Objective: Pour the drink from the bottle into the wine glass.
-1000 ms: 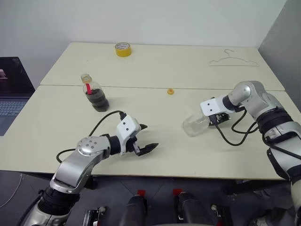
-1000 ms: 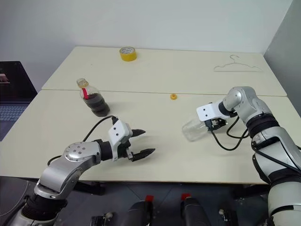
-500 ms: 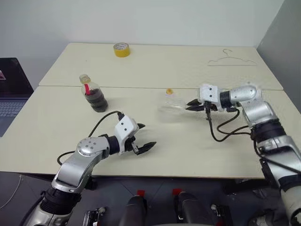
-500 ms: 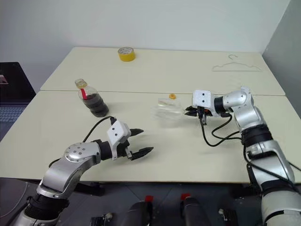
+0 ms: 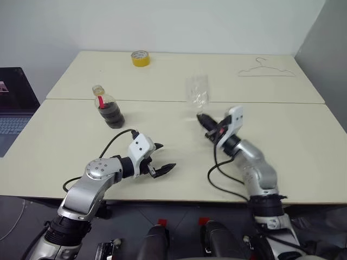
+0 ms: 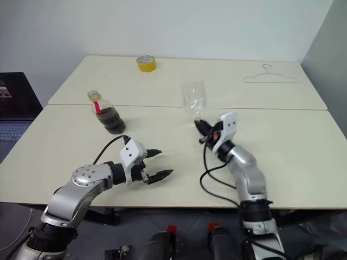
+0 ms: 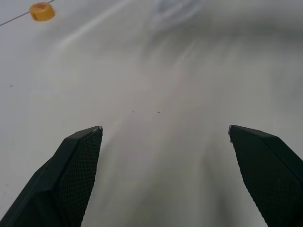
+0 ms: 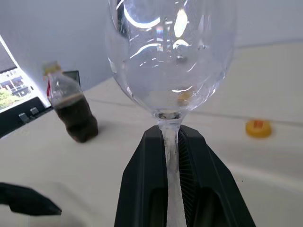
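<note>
Your right end effector [image 8: 171, 142] grips the wine glass [image 6: 195, 99] stem; left [image 6: 155, 165] gapes empty; next, stand it on the tabletop [image 6: 303, 146].

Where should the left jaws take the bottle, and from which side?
Probably the bottle at its ribbed body, below the red neck strip, level from the robot's side: it stands upright, uncapped, with bare table before it, and the open left gripper sits nearest.

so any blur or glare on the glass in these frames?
Left eye view: the wine glass is smeared and ghostly, its outline soft. Right wrist view: the bowl is sharp, with bright window-like highlights; the stem sits clamped in the right end effector. Left wrist view: the table is streaked, soft toward the far end.
</note>
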Motion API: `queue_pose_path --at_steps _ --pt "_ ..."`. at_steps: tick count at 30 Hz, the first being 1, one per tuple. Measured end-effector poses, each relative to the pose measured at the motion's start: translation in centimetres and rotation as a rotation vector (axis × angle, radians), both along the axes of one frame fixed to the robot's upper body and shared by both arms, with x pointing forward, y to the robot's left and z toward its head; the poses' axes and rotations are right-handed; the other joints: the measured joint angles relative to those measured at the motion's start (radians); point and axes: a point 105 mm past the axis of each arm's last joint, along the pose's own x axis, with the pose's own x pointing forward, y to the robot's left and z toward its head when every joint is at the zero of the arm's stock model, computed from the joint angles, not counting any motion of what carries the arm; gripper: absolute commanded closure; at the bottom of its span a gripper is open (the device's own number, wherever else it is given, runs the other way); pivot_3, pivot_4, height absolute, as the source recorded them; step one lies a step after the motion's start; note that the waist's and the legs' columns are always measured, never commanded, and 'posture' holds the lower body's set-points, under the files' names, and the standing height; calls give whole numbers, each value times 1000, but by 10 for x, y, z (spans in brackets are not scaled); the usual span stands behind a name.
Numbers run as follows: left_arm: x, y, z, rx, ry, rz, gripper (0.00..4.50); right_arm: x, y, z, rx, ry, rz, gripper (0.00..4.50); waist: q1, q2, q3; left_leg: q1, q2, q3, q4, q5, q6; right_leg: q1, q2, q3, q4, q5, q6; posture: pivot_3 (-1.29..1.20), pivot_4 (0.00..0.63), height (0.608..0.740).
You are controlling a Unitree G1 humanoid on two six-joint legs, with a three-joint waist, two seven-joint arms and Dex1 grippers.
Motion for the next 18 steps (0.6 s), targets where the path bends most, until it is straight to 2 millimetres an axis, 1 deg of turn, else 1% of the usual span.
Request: queue_pose_path --at_steps 6,9,13,18 --pt "-1 0 -1 3 6 -11 0 -4 19 5 -66 -112 -13 4425 0 0 0 0 0 0 1 0 0 0 2 -1 0 0 0 0 150 740" --pt "0 -1 -1 0 4 -12 0 0 26 -2 -125 -150 -37 4425 0 0 0 0 0 0 1 0 0 0 2 -1 0 0 0 0 150 740" --pt "0 -2 -1 -1 4 -12 0 6 30 -24 -182 -142 -83 4425 -1 0 0 0 0 0 1 0 0 0 2 0 0 0 0 0 150 740" --pt "-2 -2 -3 0 11 -10 0 6 33 -27 -185 -177 -108 4425 -1 0 0 0 1 0 1 0 0 0 2 0 0 0 0 0 150 740"
